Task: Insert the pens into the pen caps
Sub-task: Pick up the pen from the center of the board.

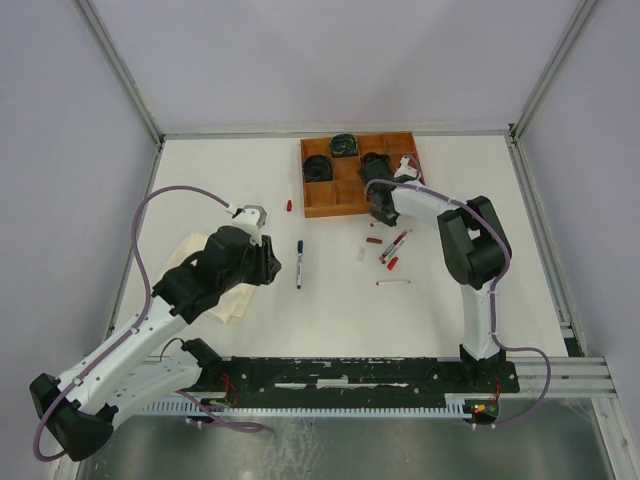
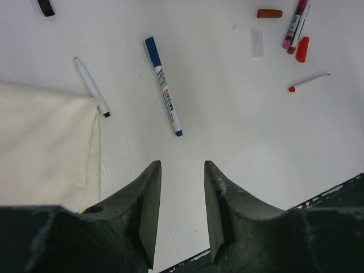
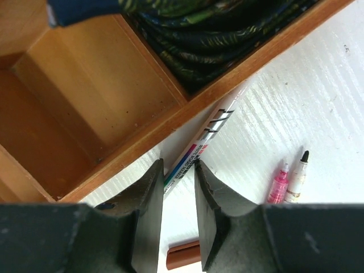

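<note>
A white pen (image 3: 219,119) with coloured print lies slanted against the wooden tray's outer wall (image 3: 131,145). My right gripper (image 3: 179,168) is down over its lower end, both fingertips closing on the barrel. A brown cap (image 3: 183,256) lies under the jaws, with a pink pen (image 3: 278,183) and a black-tipped pen (image 3: 297,179) to the right. My left gripper (image 2: 182,168) hangs open and empty above the table. Ahead of it lie a blue-capped pen (image 2: 165,94) and a thin white pen (image 2: 91,86). Farther off are a red cap (image 2: 302,49), a brown cap (image 2: 269,13) and a red-ended pen (image 2: 309,82).
The wooden tray (image 1: 322,211) at the back holds dark coiled cables (image 1: 318,168). A folded cream cloth (image 2: 45,142) lies under my left arm. A lone red cap (image 1: 289,205) sits left of the tray, and a black cap (image 2: 46,7) lies near it.
</note>
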`<state>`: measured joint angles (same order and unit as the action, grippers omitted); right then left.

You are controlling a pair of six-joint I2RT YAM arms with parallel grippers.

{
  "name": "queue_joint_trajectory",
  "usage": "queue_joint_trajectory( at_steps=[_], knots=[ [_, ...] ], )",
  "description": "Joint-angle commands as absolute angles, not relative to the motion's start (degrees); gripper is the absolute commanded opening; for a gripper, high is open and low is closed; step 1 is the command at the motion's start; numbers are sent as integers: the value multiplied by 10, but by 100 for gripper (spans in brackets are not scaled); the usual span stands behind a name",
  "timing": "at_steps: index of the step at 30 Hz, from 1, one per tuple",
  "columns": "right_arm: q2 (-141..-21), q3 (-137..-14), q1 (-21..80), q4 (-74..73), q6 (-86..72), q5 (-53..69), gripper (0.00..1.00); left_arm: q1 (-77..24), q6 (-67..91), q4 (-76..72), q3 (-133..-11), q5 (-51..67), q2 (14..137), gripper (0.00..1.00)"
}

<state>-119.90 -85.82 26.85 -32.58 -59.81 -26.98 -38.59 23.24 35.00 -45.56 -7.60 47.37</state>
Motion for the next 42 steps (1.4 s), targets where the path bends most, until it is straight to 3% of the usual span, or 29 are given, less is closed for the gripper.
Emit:
queue_joint_trajectory(
  at_steps=[1, 23, 34, 42],
  knots=[
    [-1191, -851, 264, -352, -595, -296, 32, -385, 205, 330, -456, -78, 475, 43],
    [-1059, -715, 259, -345, -646, -310, 18, -385, 204, 329, -457, -76, 476, 43],
    [-966, -685, 258, -327, -633, -312, 16, -385, 205, 329, -456, -76, 476, 43],
    [-852, -582, 258, -236, -523, -236, 17, -385, 206, 327, -458, -75, 454, 41]
  ],
)
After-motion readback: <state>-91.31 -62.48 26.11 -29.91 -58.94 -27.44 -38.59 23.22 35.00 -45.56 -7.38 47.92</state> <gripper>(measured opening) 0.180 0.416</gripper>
